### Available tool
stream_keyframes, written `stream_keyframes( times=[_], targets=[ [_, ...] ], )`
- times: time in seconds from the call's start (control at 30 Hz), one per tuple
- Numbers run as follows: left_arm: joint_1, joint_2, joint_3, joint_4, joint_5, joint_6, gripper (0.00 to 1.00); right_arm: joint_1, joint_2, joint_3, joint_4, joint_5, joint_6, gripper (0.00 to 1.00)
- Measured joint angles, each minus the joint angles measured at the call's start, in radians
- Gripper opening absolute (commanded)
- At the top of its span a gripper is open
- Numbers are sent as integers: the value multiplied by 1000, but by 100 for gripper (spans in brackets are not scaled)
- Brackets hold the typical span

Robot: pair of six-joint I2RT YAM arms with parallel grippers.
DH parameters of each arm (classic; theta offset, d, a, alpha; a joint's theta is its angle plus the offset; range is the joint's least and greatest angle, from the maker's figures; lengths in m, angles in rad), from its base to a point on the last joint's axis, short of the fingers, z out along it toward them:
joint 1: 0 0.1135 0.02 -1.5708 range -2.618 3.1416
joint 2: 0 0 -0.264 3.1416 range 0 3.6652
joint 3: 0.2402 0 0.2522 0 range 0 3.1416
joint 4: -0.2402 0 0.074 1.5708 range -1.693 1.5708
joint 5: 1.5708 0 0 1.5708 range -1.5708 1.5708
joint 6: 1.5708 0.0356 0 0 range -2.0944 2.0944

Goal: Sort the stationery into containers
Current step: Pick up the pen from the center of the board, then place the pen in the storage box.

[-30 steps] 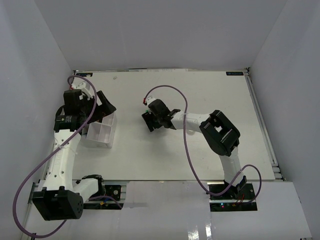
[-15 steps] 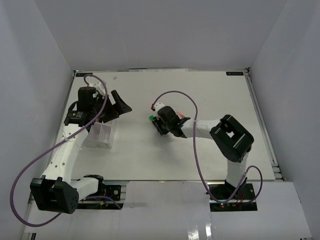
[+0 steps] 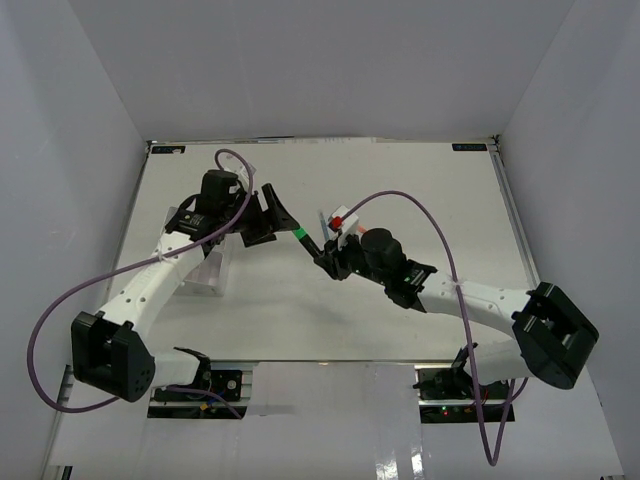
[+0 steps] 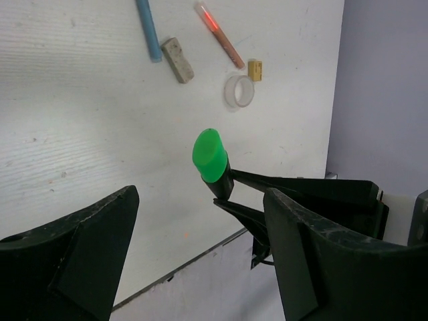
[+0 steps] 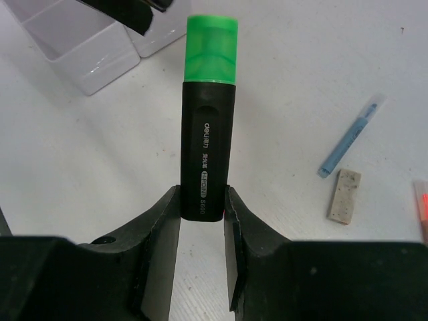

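Note:
A black highlighter (image 5: pixel 208 114) with a green cap (image 3: pixel 300 233) is held off the table, and my right gripper (image 5: pixel 202 200) is shut on its bottom end. My left gripper (image 4: pixel 200 200) is open and faces it, with the green cap (image 4: pixel 209 155) just beyond its fingertips and not touching them. In the top view the left gripper (image 3: pixel 278 222) sits right of the white divided tray (image 3: pixel 205 272). On the table lie a blue pen (image 4: pixel 148 30), a grey block (image 4: pixel 177 60), an orange pen (image 4: pixel 219 35), a tan block (image 4: pixel 254 69) and a clear tape roll (image 4: pixel 239 91).
The tray (image 5: pixel 100 47) stands left of the highlighter in the right wrist view, with a left finger (image 5: pixel 127 10) above it. The blue pen (image 5: pixel 351 140) and grey block (image 5: pixel 343 195) lie to the right. White walls enclose the table on three sides.
The right gripper closed on the highlighter and lifted it. The left gripper swung right from over the tray to meet it, its jaws narrowing slightly.

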State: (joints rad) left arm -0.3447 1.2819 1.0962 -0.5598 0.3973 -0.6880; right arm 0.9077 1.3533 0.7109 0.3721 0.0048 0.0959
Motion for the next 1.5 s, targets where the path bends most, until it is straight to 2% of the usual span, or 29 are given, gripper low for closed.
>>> stream_keyframes(
  times=[0.17,0.4,0.53,0.6,0.63,0.67,0.73,0.77,0.87,0.9,0.93,0.97,1.0,1.03,1.1,1.2,1.5],
  targets=[
    [-56,16,28,23,-5,-29,78,2,-42,-26,50,-32,1,15],
    [-105,37,50,45,-23,-48,60,3,-72,-37,80,-50,1,16],
    [-119,55,50,46,-34,-58,46,3,-79,-40,95,-57,2,17],
    [-123,61,50,45,-40,-61,34,3,-80,-41,103,-58,2,18],
    [-124,63,50,47,-42,-64,29,3,-82,-42,103,-58,3,19],
    [-125,63,50,53,-39,-69,20,3,-82,-47,106,-59,6,20],
    [-133,63,52,58,-43,-69,14,3,-82,-54,110,-57,10,29],
    [-136,63,53,57,-49,-68,11,3,-83,-55,110,-58,10,44],
    [-137,61,53,55,-84,-52,7,3,-86,-55,108,-57,19,66],
    [-136,60,55,48,-106,-43,6,3,-90,-55,102,-56,22,79],
    [-135,60,61,35,-136,-31,6,3,-96,-58,100,-52,29,84],
    [-134,59,71,18,-171,-20,6,3,-108,-65,98,-46,27,94],
    [-131,59,81,2,-203,-8,6,2,-120,-73,94,-41,31,98],
    [-126,58,95,-19,-249,8,6,3,-138,-83,86,-32,31,100],
    [-116,50,115,-47,-342,40,6,3,-176,-106,71,-9,25,91],
    [-70,27,130,-77,-468,88,6,2,-242,-145,26,39,21,90],
    [176,2,121,-66,-695,234,7,-3,-383,-231,-91,143,-22,90]
  ],
)
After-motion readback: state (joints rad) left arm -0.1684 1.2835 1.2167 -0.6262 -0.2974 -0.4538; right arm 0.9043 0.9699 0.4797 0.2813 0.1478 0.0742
